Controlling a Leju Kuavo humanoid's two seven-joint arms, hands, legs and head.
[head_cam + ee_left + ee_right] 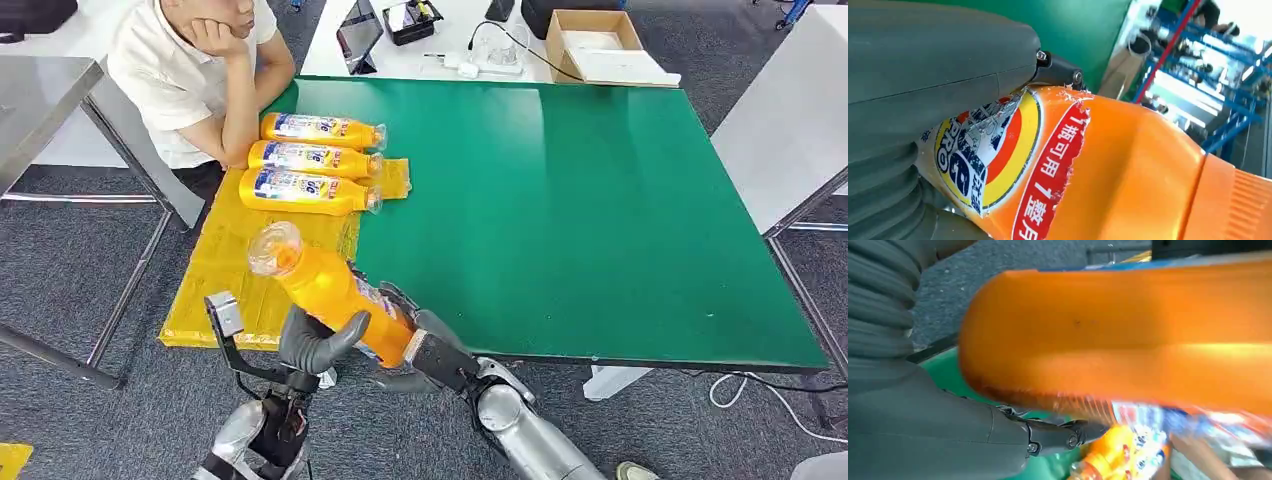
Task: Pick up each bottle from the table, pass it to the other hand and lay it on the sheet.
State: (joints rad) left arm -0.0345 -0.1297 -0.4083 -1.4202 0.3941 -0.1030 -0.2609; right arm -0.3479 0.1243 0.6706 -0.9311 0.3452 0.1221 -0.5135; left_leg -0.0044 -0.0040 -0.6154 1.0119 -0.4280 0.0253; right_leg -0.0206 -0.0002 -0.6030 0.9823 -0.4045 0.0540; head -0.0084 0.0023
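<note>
An orange detergent bottle point(325, 285) with a clear cap hangs tilted over the front left corner of the green table point(560, 200), cap toward the yellow sheet point(225, 270). My left hand point(318, 342) wraps its middle, and the bottle's label point(993, 150) lies right against that hand point(923, 65). My right hand point(425, 345) is open at the bottle's base end, where the orange body point(1128, 335) lies across that hand point(913, 430). Three like bottles point(312, 158) lie side by side on the sheet's far end.
A person point(200, 70) sits at the table's far left corner, elbow by the sheet. Beyond the table lie a cardboard box point(592, 45), a tablet point(358, 35) and cables. A white table point(790, 120) stands to the right and a metal one point(40, 100) to the left.
</note>
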